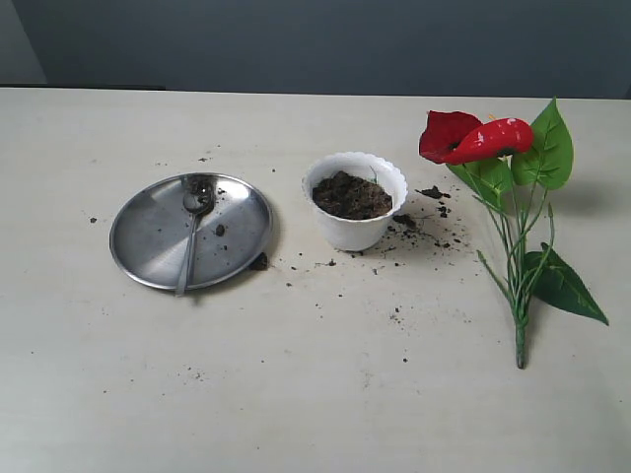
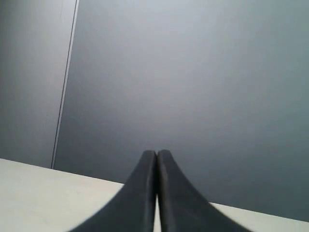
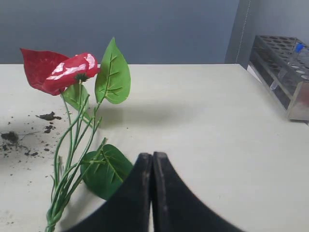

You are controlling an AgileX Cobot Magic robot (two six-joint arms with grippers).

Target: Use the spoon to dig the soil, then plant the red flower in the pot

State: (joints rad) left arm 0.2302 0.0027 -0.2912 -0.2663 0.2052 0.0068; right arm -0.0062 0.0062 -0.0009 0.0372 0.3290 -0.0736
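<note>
**STATUS: BOTH CLAWS SHUT AND EMPTY; FLOWER NOT YET PLANTED**

**1. Claws.** The left claw [image 2: 156, 153] has its two black fingers pressed together with nothing between them. Its camera shows only a grey wall and a table edge. The right claw [image 3: 152, 155] is likewise fully closed and holds nothing. Neither claw appears in the exterior view, so both are judged clear of the work area.

**2. Layout, referenced to the pot.** The small white round pot with a scalloped rim [image 1: 355, 235] stands upright on the pale table [image 1: 296, 394].
- Dark brown crumbly soil [image 1: 352, 194] fills the pot close to the rim. Loose crumbs lie around its base, mostly on the right-arm side.
- On the left-arm side, just beside the pot, lies a round steel plate [image 1: 148, 236]. The slim silver spoon [image 1: 188, 251] rests on it, bowl soil-smeared.
- On the right-arm side, apart from the pot, the artificial red flower [image 1: 471, 140] lies flat. Its blooms are about level with the pot and its stem end is nearer the camera.

**3. Progress.** No hole is discernible in the soil, so digging cannot be confirmed. Planting is outstanding.

**4. Flower condition.** It has two glossy red heart-shaped blooms, broad green leaves and thin green stems gathered at the base. It appears intact.
</note>
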